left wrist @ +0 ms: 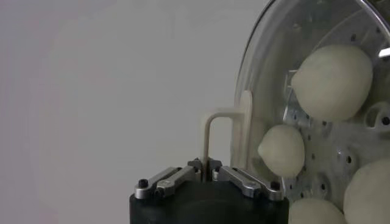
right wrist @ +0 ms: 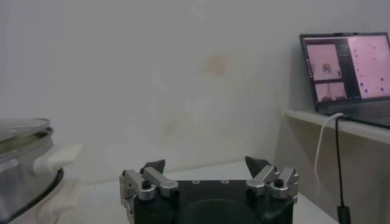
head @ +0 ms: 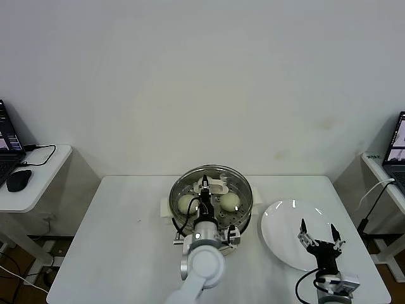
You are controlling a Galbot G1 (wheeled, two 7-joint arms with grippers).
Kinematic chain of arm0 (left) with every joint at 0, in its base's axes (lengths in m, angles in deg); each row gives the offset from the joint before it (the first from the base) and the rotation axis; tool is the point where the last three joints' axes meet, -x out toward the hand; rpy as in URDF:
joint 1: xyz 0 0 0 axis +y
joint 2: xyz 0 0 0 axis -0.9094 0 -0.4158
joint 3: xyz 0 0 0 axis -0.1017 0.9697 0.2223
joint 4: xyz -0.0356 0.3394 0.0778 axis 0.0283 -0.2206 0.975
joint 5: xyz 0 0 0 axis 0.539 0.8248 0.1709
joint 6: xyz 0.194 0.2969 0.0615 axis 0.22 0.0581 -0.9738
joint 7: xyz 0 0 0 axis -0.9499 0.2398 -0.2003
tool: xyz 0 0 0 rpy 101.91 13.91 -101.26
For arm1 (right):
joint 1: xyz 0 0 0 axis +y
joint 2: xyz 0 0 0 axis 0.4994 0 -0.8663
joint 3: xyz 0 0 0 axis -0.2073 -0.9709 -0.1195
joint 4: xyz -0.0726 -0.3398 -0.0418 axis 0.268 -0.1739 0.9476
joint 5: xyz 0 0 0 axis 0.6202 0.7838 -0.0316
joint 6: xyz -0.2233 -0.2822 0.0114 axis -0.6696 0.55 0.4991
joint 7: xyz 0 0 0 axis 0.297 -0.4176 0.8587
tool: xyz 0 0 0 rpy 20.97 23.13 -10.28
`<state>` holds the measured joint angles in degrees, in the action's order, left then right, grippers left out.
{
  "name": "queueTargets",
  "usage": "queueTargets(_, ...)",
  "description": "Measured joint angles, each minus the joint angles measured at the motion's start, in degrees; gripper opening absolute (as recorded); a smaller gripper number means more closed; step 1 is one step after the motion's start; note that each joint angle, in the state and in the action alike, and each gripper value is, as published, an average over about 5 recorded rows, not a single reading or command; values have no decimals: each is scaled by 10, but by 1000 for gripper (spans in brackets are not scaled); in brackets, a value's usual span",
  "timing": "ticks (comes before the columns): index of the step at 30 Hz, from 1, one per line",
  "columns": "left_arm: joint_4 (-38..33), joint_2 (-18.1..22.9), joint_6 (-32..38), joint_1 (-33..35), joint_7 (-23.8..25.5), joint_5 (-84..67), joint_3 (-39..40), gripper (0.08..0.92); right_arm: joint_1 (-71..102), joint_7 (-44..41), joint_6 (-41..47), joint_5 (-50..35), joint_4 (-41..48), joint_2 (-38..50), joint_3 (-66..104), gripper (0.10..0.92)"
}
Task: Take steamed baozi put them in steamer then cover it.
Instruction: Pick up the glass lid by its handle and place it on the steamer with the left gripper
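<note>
The covering step is judged to be in hand: the glass lid (head: 212, 190) is seen lying over the steamer (head: 179, 190), and its cream handle (left wrist: 226, 135) is pinched between the closed fingers of the left claw (head: 205, 188), which hangs directly above the middle of the lid. In the left wrist view, four steamed baozi (left wrist: 332, 81) are made out through the glass just beyond that claw, resting on the perforated steel floor; two of them are cut off by the picture's edge. From the head view only two buns are seen clearly, one on either side of the claw, the rest being hidden by the arm.

The right claw (head: 321, 237) is held well apart from the steamer, over the near part of the white plate (head: 278, 228), with its fingers spread wide and nothing between them. No buns are seen on the plate.

Whether the lid is fully seated on the rim cannot be told from these views. The loading is judged complete, and little of the task is thought to remain. The next move is expected to call for the handle to be released and the left claw to be raised straight up, so that the lid is not dragged off centre on the counter (head: 126, 228).
</note>
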<state>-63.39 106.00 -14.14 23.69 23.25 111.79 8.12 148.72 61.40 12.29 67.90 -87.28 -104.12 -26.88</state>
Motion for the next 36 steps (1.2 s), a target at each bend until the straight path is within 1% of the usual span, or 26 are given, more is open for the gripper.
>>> queueTargets(15, -3, -2, 1, 8, -1, 10, 7, 133, 1, 0, -1, 0, 0, 0, 2, 823)
queueTargets(36, 6, -8, 4, 3, 11, 25, 13, 133, 1, -1, -1, -3, -2, 0, 9, 823)
